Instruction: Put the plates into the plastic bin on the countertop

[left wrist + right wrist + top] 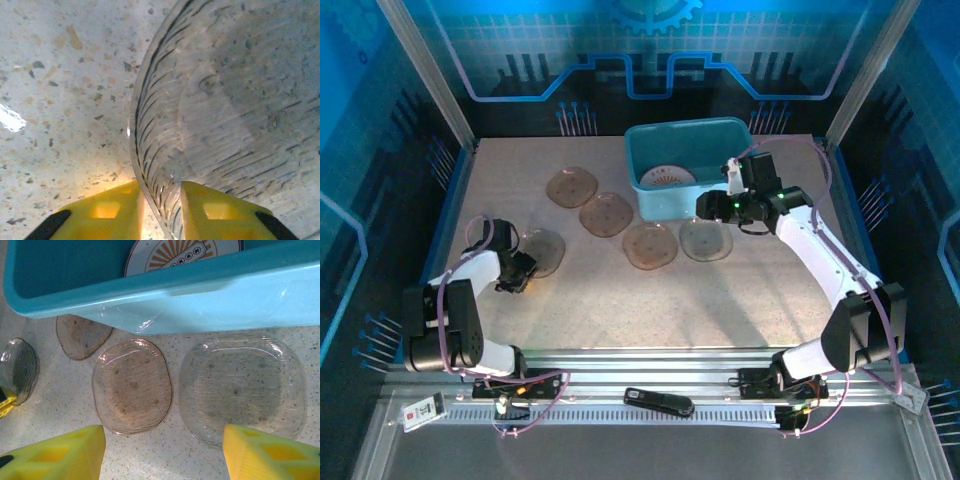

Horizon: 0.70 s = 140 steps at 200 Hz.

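Note:
The teal plastic bin (675, 165) (200, 285) stands at the back of the beige countertop (620, 310), with a round white plate (665, 178) (175, 252) lying inside it. Smoky-brown plates lie in front of the bin (570, 186) (606, 214) (651, 245) (706, 239). At the left, my left gripper (520, 268) (161, 200) is closing on the rim of another brown plate (544, 250) (225, 100). My right gripper (705, 207) (165, 440) hangs open above a clear plate beside a brown one (132, 385) (242, 387), just in front of the bin's near wall.
A black handheld device (658, 402) lies on the metal rail in front of the arms. Blue edging and glass walls with metal posts (420, 60) close in the countertop on three sides. Bare surface stretches between the plates and the near edge.

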{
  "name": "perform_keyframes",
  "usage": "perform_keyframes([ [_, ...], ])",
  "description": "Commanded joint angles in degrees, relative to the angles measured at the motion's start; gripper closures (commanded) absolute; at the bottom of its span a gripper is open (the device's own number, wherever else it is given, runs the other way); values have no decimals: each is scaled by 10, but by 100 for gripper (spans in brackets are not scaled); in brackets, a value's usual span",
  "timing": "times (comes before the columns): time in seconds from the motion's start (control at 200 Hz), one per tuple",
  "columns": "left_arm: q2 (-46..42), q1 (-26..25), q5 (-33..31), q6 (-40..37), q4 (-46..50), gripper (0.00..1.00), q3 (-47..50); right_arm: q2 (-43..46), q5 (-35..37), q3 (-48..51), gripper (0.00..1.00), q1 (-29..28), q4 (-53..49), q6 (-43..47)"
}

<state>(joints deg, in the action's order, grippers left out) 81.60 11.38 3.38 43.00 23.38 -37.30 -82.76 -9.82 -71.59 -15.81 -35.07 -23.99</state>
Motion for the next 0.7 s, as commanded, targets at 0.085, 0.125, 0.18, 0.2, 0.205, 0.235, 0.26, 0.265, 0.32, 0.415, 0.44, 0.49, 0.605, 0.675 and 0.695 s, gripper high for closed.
perform_keyframes([
  [0.085, -22, -1, 20, -8, -49, 87, 15, -2, 4, -9, 36, -11, -3, -1],
  [0.125, -27, -1, 21, -8, -46, 89, 16, -1, 4, -8, 36, -12, -2, -2],
  [0.18, -38, -1, 25, -8, -45, 91, 17, 3, 3, -7, 36, -14, -3, -2],
  [0.2, -42, -1, 26, -7, -45, 92, 18, 4, 3, -6, 36, -14, -3, -2],
  [0.205, -43, -1, 26, -7, -45, 92, 18, 4, 3, -5, 36, -14, -3, -2],
  [0.235, -50, -1, 28, -6, -45, 93, 19, 7, 3, -4, 36, -15, -3, -2],
  [0.26, -56, -1, 29, -6, -45, 93, 20, 10, 3, -2, 36, -15, -3, -2],
  [0.265, -57, -1, 29, -6, -45, 94, 20, 11, 3, -2, 36, -15, -3, -2],
  [0.32, -69, -1, 33, -4, -47, 95, 21, 19, 3, 3, 36, -15, -3, -2],
  [0.415, -89, -1, 44, -8, -45, 98, 19, 34, 8, 20, 35, -16, 1, -3],
  [0.44, -95, -1, 47, -9, -44, 98, 18, 38, 7, 23, 35, -15, 2, -4],
  [0.49, -108, -1, 53, -9, -41, 100, 17, 42, 6, 28, 35, -16, 5, -5],
  [0.605, -145, -2, 67, -14, -35, 100, 15, 45, -1, 28, 36, -18, 9, -11],
  [0.675, -173, -6, 82, -23, -39, 100, 16, 48, 0, 19, 36, -26, 7, -11],
  [0.695, -181, -9, 85, -24, -39, 100, 16, 48, 1, 15, 36, -30, 6, -11],
])
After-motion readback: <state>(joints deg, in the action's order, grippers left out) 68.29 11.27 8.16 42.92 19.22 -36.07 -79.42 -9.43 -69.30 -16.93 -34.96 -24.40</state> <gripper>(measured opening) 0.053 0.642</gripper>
